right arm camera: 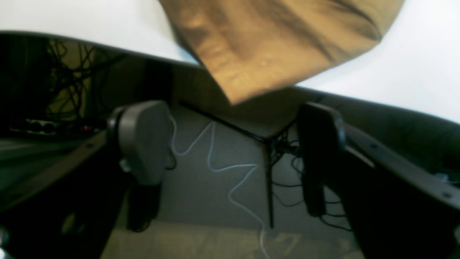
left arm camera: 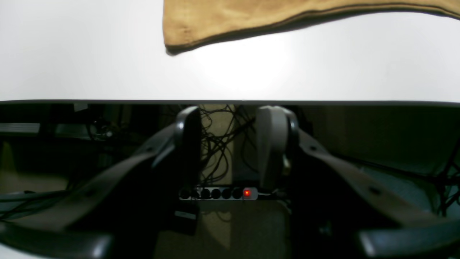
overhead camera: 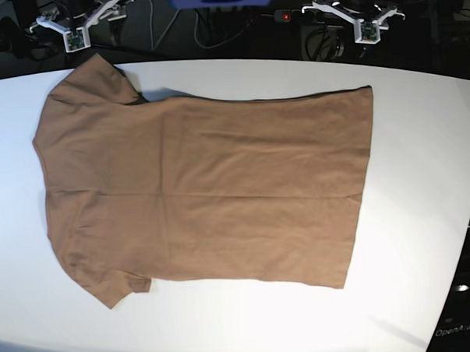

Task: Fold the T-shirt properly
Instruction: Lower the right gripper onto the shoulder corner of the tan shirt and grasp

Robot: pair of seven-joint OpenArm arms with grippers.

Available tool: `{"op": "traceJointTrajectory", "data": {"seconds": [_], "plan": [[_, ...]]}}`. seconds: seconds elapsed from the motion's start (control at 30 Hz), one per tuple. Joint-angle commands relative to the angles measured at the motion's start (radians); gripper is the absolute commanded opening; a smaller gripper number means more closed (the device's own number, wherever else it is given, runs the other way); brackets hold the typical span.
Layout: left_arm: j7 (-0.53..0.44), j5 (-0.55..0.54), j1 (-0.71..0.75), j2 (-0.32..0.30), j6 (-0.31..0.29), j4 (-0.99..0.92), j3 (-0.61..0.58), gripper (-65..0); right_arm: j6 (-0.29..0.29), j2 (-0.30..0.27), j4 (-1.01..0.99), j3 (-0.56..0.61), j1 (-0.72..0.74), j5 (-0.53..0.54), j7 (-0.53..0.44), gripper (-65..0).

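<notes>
The tan-brown T-shirt [overhead camera: 212,185] lies spread flat on the white table [overhead camera: 422,175], collar end toward the left and hem toward the right. My left gripper [overhead camera: 361,22] hovers beyond the table's far edge, near the shirt's far hem corner [left arm camera: 215,21]. In the left wrist view the left gripper [left arm camera: 230,144] is open, with nothing between its fingers. My right gripper [overhead camera: 76,27] hangs off the far edge by the far sleeve [right arm camera: 269,46], whose tip droops over the table rim. The right gripper [right arm camera: 231,144] stands wide open and empty.
Below the table's far edge [left arm camera: 107,101] lie a power strip [left arm camera: 219,193] with a red light and tangled cables. A pale cord [right arm camera: 230,172] snakes over the floor. The table curves away at the right [overhead camera: 467,213].
</notes>
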State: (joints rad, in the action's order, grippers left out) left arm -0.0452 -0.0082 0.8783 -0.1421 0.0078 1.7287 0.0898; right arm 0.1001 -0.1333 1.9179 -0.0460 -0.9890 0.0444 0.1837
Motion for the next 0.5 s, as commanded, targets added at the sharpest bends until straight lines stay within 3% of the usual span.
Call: {"op": "traceJointTrajectory", "data": {"seconds": [0.0, 0.47], "plan": [[-0.023, 0.0, 0.014, -0.004, 0.004, 0.02, 0.003, -39.8, -0.004, -0.004, 0.018, -0.005, -0.012, 0.005, -0.02, -10.7], [-0.023, 0.0, -0.001, -0.004, 0.004, 0.02, 0.005, -39.8, 0.0, -0.016, 0.018, 0.008, 0.022, 0.005, -0.013, -10.7]]}}
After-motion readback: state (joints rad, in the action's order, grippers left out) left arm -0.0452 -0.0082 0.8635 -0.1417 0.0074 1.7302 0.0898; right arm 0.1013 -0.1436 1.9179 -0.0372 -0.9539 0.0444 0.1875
